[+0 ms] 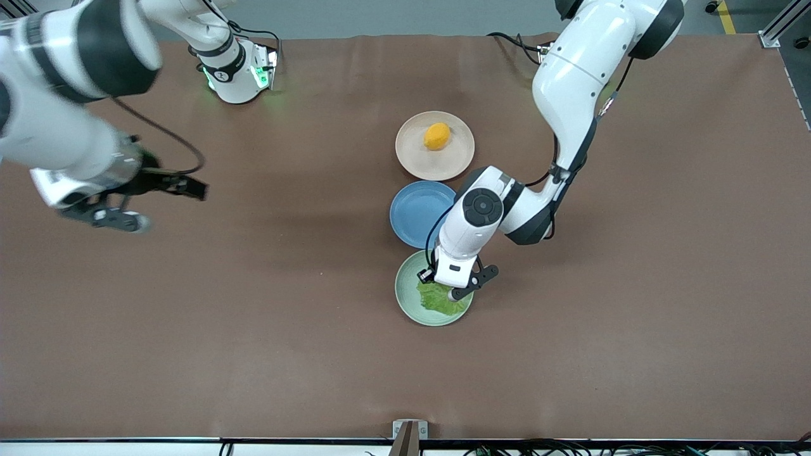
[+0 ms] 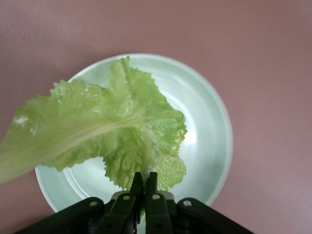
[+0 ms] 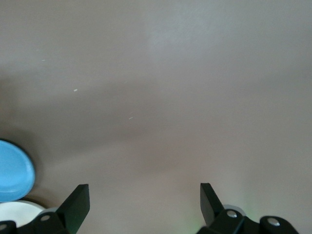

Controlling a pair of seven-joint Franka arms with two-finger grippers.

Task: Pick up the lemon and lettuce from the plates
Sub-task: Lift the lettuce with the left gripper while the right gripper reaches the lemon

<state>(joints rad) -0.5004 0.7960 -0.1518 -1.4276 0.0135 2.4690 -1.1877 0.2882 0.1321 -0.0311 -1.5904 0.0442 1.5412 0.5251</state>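
Note:
The lettuce (image 1: 438, 299) is a crinkled green leaf at the pale mint green plate (image 1: 405, 297), the plate nearest the front camera. My left gripper (image 1: 442, 288) is over this plate and shut on the leaf's edge. In the left wrist view the fingers (image 2: 145, 178) pinch the lettuce (image 2: 117, 122) above the plate (image 2: 209, 126). The lemon (image 1: 437, 135) lies on the beige plate (image 1: 412, 155), farthest from the front camera. My right gripper (image 1: 117, 218) is open and empty over bare table at the right arm's end, and its own wrist view (image 3: 144, 195) shows the same.
An empty blue plate (image 1: 415, 212) sits between the beige and mint plates, partly under the left arm's wrist; its edge shows in the right wrist view (image 3: 12, 170). The brown table mat (image 1: 253, 316) surrounds the plates.

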